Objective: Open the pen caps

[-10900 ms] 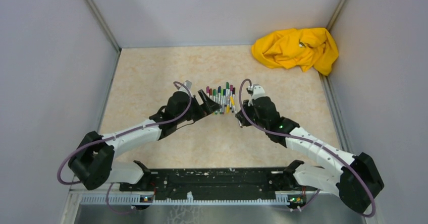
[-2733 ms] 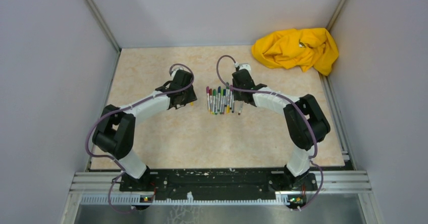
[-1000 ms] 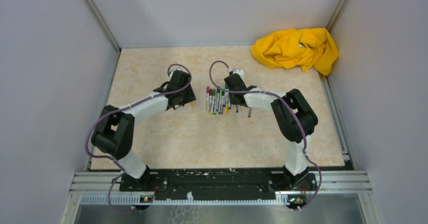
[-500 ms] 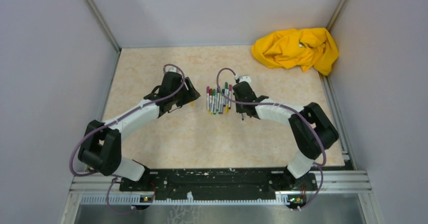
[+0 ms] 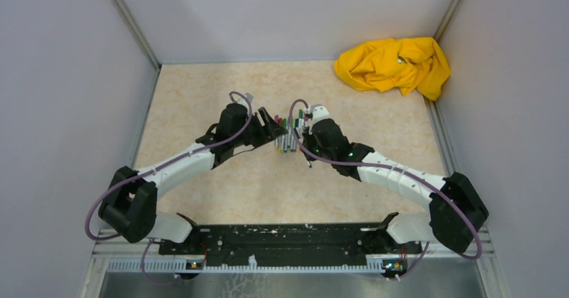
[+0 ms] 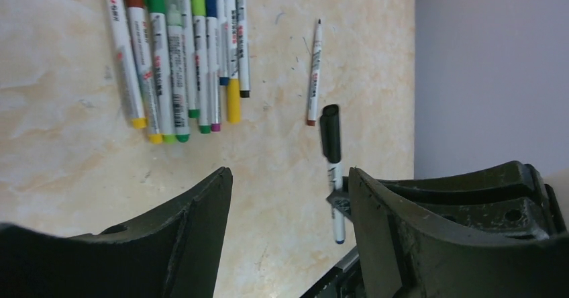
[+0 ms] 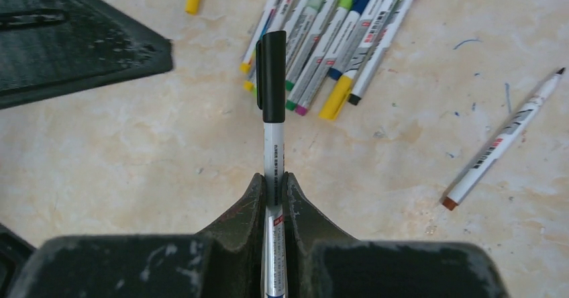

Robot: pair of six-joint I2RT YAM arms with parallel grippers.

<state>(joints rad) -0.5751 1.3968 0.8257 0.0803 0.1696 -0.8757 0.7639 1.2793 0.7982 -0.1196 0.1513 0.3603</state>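
The left claw [image 6: 288,197] gapes empty, facing the right claw [image 7: 273,180]. The row of pens [image 7: 335,36] lies flat just beyond the right claw's tips. That claw is clamped on the barrel of one pen [image 7: 273,152], its black cap [image 7: 272,76] jutting ahead of the tips. Best, I judge: the left closes squarely on the cap alone, then pulls straight along the barrel, no sideways twist.

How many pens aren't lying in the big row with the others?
2. One black-capped pen is pinched in the right gripper. One uncapped pen lies alone on the table, right of the row in the right wrist view. Others may be hidden.
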